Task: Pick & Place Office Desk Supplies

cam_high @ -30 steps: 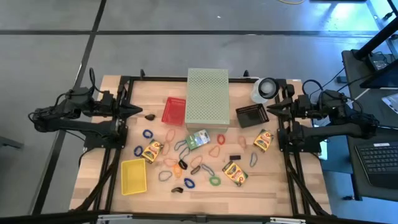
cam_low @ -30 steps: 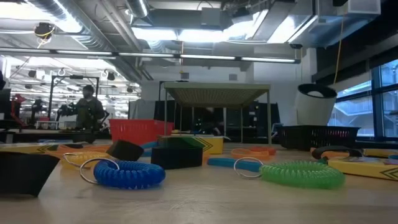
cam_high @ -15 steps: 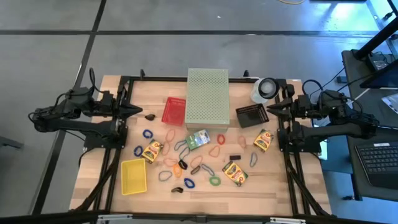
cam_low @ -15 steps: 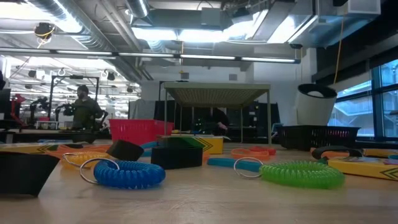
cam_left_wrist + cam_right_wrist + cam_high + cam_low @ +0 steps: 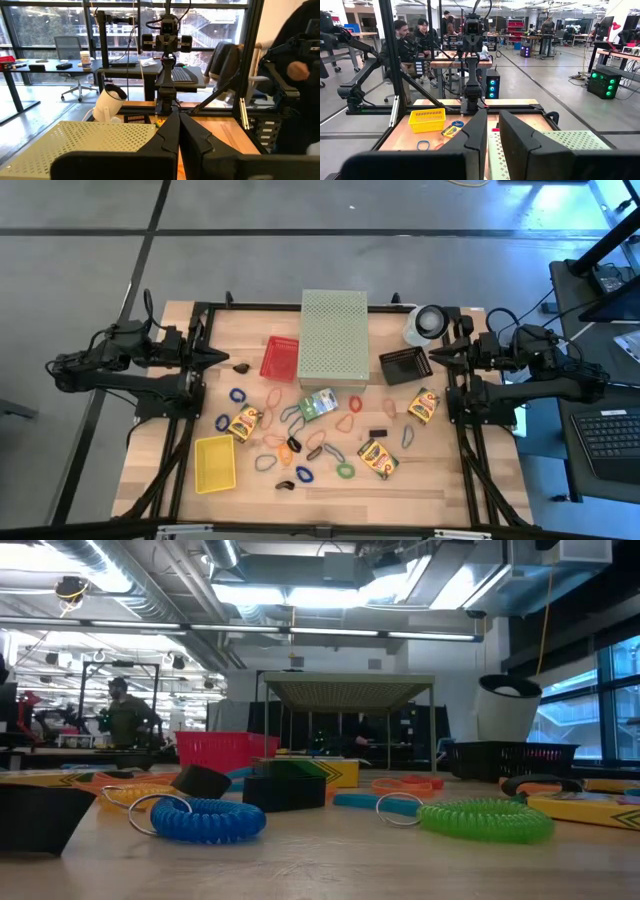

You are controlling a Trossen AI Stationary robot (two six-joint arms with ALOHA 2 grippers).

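from above i see the left pincer (image 5: 222, 358) clenched at the worktop's (image 5: 440, 480) left edge and the right pincer (image 5: 432, 357) at its right edge holding nothing, while the rubber-band loops (image 5: 300, 442), tiny black clips (image 5: 377, 434) and yellow-and-green card boxes (image 5: 377, 459) lie scattered mid-worktop between the yellow tray (image 5: 215, 463) and the black tray (image 5: 404, 367). at table height a blue loop (image 5: 207, 819) and green loop (image 5: 485, 819) lie nearest me. my left wrist shows its fingers (image 5: 167, 137) pressed together; my right wrist shows its fingers (image 5: 515, 135) slightly apart.
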